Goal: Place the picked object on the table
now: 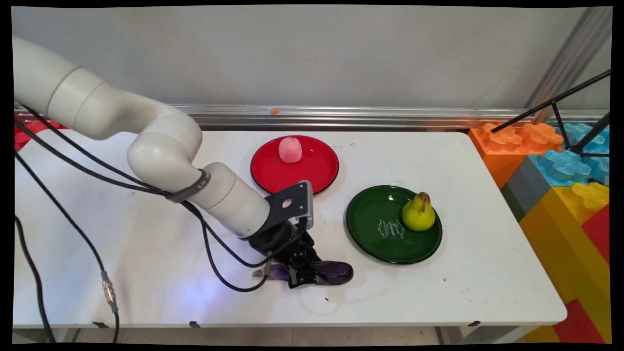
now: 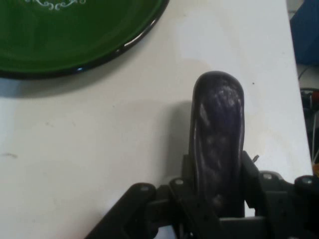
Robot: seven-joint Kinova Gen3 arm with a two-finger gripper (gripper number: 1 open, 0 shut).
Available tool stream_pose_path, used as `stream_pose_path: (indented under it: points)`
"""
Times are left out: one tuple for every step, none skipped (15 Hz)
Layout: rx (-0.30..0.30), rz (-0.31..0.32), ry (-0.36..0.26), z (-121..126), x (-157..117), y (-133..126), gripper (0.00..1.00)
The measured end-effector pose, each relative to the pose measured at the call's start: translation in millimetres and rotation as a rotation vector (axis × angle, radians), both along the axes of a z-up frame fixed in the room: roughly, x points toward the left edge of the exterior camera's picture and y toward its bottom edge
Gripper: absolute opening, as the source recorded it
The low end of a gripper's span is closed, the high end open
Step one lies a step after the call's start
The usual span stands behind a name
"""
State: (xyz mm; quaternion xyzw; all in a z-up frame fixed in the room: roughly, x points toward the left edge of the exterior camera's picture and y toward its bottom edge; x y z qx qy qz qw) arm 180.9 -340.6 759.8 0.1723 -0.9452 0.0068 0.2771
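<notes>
Pink fruit (image 1: 290, 149) on red plate (image 1: 317, 168); pear (image 1: 418, 212) on green plate (image 1: 375, 229).

— What sort of place is this?

— A robotics lab, or a test room set up like one. A white robot arm (image 1: 161, 156) with black cables (image 1: 73, 229) hanging from it reaches over a plain white table (image 1: 487, 273) set against a bare grey wall (image 1: 317, 53).

— What else shows it?

— An aluminium rail (image 1: 365, 117) runs along the wall behind the table, and a black tripod (image 1: 565, 117) stands at the right. Beside the table, oversized toy building blocks (image 1: 560, 170) in orange, blue, yellow and red are stacked like a barrier. On the table lie only props: two plates, red (image 1: 312, 170) and green (image 1: 375, 229), and toy-like fruit.
</notes>
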Motion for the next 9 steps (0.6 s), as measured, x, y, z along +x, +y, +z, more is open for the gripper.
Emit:
stream_pose_path:
  points:
    - [-0.004, -0.005, 0.002, -1.8, -0.9, -0.9, 0.00]
    - [-0.006, -0.009, 0.003, -3.3, -1.4, -1.7, 0.00]
    - [-0.008, -0.014, 0.005, -4.5, -2.1, -2.3, 0.00]
    - [-0.012, -0.022, 0.007, -5.1, -3.0, -2.7, 1.00]
    - [-0.014, -0.027, 0.008, -5.4, -3.6, -3.0, 1.00]
    - [-0.016, -0.031, 0.009, -5.8, -4.3, -3.5, 1.00]
    - [-0.018, -0.035, 0.009, -6.1, -5.1, -4.2, 1.00]
    - [-0.020, -0.037, 0.011, -6.1, -6.0, -4.9, 1.00]
    - [-0.022, -0.040, 0.013, -5.5, -7.1, -5.7, 1.00]
